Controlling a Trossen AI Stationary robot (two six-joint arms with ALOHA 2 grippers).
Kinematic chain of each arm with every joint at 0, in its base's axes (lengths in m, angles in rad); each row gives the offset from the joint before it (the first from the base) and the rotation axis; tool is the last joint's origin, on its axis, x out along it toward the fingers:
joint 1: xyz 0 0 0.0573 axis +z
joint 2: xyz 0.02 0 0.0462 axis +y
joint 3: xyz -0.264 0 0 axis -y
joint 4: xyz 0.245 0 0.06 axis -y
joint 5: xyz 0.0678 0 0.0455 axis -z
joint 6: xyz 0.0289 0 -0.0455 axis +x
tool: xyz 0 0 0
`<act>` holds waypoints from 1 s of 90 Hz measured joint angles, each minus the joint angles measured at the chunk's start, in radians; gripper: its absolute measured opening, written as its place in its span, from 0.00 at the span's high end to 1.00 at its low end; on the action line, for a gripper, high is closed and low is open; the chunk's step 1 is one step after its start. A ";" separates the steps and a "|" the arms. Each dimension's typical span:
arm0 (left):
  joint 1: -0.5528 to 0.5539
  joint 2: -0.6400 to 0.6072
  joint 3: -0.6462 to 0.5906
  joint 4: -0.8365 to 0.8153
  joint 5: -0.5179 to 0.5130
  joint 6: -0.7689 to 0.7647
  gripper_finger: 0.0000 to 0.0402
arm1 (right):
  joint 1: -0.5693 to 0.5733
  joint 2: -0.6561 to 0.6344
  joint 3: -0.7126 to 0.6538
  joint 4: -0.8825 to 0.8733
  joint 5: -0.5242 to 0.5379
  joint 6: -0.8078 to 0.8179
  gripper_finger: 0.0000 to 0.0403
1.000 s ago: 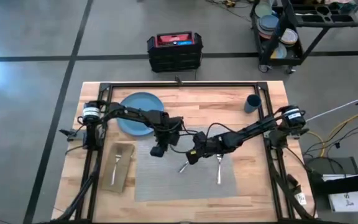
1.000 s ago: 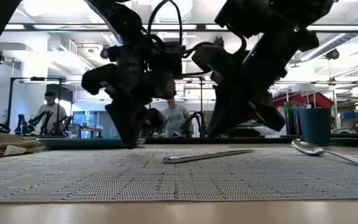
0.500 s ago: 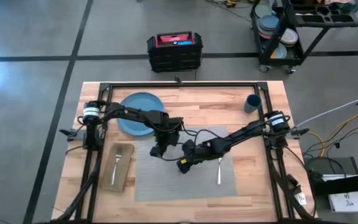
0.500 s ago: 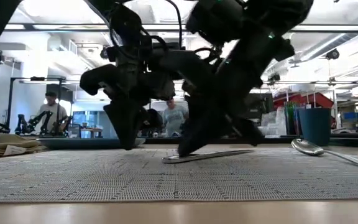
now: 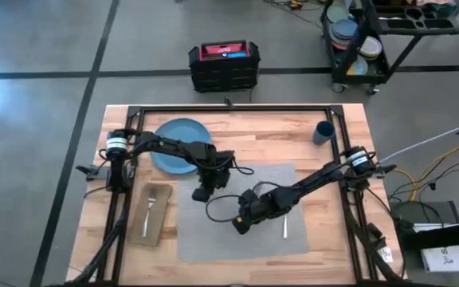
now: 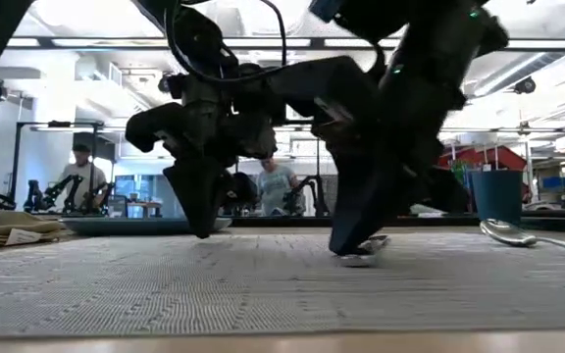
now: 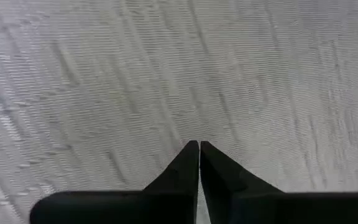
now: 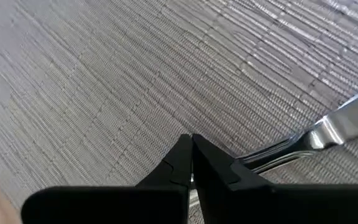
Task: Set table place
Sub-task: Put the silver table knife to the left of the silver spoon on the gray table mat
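Since the earlier frames, the right gripper [image 5: 242, 224] has swung from the placemat's mid area toward its front edge, dragging the knife [image 8: 328, 134] with it; the left gripper has not moved.

Table [image 5: 337, 239]: grey placemat [image 5: 213, 235] lies at centre-front. Blue plate [image 5: 174, 142] sits near the rear-left corner, partly under the left arm. Tan napkin [image 5: 153, 214] lies just left of the placemat w/ the fork [image 5: 148, 209] on top. Dark-blue cup [image 5: 323, 132] stands near the rear-right corner, well apart from the mat.

Left gripper [image 5: 202, 192] hovers over the placemat's rear-left part, jaws pressed together, holding nothing. Right gripper is low on the mat, jaws closed; the knife runs beside its tips, but cannot tell if it is pinched. Spoon [image 5: 284, 226] lies on the mat's right part, just right of that gripper.
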 joint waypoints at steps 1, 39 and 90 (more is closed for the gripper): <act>0.000 0.000 0.000 -0.001 0.000 0.000 1.00 | 0.003 0.000 0.000 0.000 0.002 0.007 1.00; 0.000 0.002 -0.002 0.021 0.000 0.008 1.00 | 0.081 -0.100 -0.002 -0.118 0.167 0.168 1.00; -0.011 -0.002 -0.007 0.054 0.115 -0.027 1.00 | -0.060 -0.116 -0.016 -0.093 0.176 -0.006 1.00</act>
